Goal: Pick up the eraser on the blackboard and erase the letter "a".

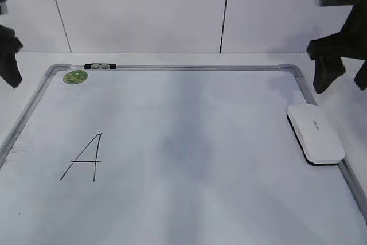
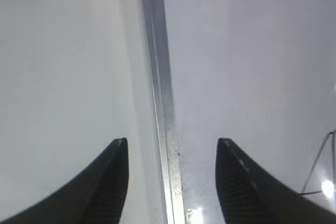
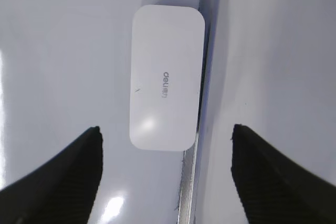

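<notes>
Eraser (image 3: 167,77) flat on the board (image 1: 183,142), against its right frame.
I see both jaws spread and empty: right gripper (image 3: 165,174) above the eraser, left gripper (image 2: 172,182) over the left frame.

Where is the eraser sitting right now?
In the exterior view the eraser lies flat on the whiteboard's right side, against its frame, below the open right hand; nothing is touching it.

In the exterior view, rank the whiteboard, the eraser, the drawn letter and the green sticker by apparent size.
1. whiteboard, by far the largest.
2. eraser and letter: look alike in extent, so no firm ranking.
3. green sticker, smallest, though it lies farthest from the camera.
</notes>
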You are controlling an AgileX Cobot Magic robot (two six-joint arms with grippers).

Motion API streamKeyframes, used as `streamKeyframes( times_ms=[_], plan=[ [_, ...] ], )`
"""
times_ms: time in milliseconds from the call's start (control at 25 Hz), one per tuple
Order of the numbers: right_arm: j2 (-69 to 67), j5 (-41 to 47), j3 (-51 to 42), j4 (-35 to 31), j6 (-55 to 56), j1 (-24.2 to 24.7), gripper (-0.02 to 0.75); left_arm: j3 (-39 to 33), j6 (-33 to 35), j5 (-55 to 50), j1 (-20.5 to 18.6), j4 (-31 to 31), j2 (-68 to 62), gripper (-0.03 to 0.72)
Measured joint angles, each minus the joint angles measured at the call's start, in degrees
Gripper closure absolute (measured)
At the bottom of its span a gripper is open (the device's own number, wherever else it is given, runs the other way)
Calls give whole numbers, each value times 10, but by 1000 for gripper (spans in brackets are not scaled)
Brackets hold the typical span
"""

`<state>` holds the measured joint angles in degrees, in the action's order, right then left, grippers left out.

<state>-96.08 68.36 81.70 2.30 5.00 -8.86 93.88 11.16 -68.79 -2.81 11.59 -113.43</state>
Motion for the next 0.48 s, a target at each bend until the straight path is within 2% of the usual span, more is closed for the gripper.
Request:
streamKeyframes(
  times_ms=[480],
  plan=[
    [157,25,-1,-23,-17,-2,141,9,-32,-22,0,3,242,287]
  ],
)
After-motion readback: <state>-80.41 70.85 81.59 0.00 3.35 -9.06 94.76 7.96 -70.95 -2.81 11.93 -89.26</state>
